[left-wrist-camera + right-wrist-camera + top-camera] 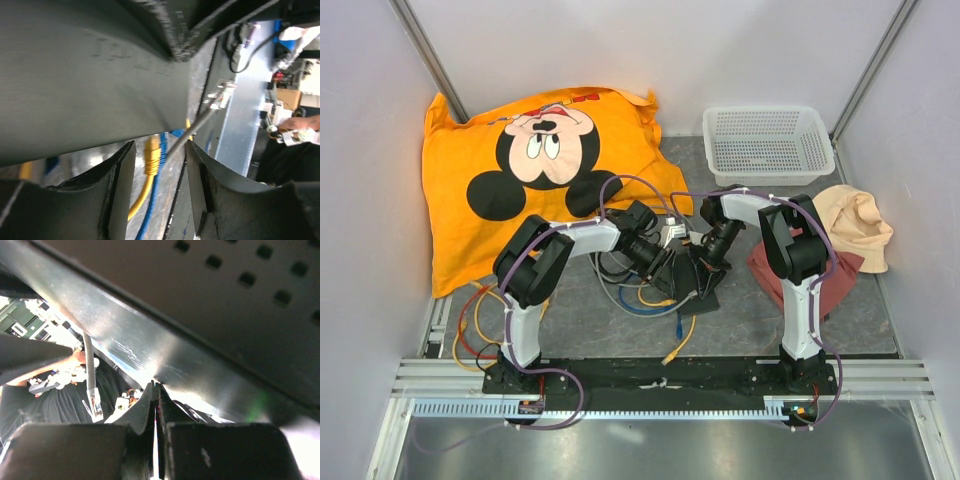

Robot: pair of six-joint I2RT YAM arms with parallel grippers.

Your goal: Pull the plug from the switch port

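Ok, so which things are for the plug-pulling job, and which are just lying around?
For the job: black switch, grey cable with clear plug, left tool, right tool.
Just lying about: Mickey pillow, white basket, peach cloth, dark red cloth.

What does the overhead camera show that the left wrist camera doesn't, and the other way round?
Only overhead: the orange Mickey Mouse pillow, the white basket, the left arm and the right arm. Only the left wrist: the left gripper close up, fingers apart, a gray cable crossing the gap. Both: the black switch, a yellow cable and a blue cable.
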